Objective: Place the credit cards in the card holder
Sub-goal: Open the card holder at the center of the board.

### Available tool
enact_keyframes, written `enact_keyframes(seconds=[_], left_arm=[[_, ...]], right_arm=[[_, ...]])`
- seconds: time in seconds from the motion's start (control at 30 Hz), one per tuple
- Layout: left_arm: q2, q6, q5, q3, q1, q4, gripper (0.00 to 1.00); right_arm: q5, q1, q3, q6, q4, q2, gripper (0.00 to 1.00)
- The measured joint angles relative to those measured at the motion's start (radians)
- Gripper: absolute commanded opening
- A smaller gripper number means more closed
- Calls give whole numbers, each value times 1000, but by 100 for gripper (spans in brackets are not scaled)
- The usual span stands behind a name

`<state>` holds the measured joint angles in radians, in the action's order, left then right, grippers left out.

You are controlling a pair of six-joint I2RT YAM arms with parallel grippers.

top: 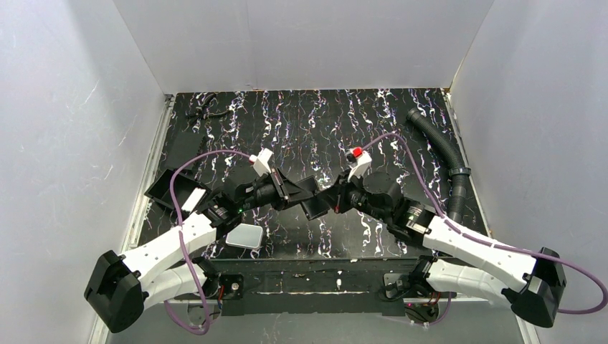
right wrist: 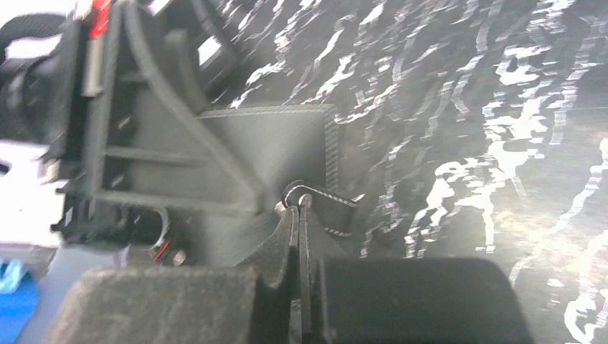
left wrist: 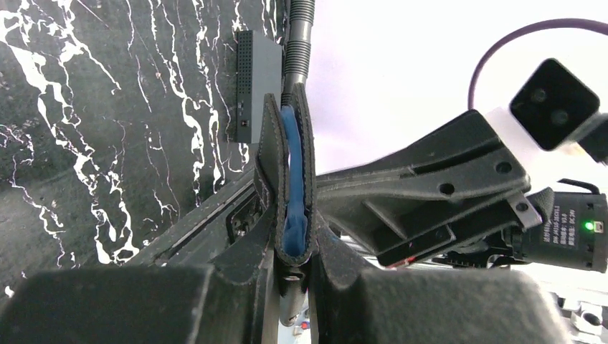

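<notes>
black card holder (left wrist: 290, 179): held edge-on between the two grippers, seemingly lifted off the marbled table (top: 401, 129); the covers are nearly closed, with only a sliver of blue pocket showing between them.
left gripper (left wrist: 292, 247): on the left side of the card holder, jaws clamped on its lower edge, one finger against each cover.
right gripper (right wrist: 299, 204): on the right side of the card holder, jaws pressed together with the snap tab (right wrist: 333, 211) pinched between the tips.
credit cards: neither gripper holds one and none shows in the pockets.
pale rectangle (top: 244, 236): flat on the table, near and to the left of the card holder; i cannot tell if it is a card or a thicker slab.
black tray (top: 161, 183): further left of the card holder, with a pale strip inside that is too small to name.
step in hand: likely pulling the tab to open the card holder.
risk, tab slip: the pinch on the tab is small, so a sideways pull could slide it out and let the covers close.
risk, lost hold: a harder pull from the right could drag the card holder out of the left jaws, leaving it hanging from the tab.
risk, no free gripper: both are busy, so fetching a card means one must let go, and the pockets may close again.
</notes>
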<state>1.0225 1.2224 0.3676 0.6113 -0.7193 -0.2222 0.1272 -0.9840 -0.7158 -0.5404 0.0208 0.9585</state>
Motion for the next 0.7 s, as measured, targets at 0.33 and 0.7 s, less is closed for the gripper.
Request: enact_keyframes(seconds=[0.33,0.7], left_arm=[[-25,54,93,-35,-31,-89,0],[-16,-68,170,-31,-35,-93,0]], right_arm=[[-213,168,77,-56,-17,7,27],[-23,206,-64,80,362,-54,84]])
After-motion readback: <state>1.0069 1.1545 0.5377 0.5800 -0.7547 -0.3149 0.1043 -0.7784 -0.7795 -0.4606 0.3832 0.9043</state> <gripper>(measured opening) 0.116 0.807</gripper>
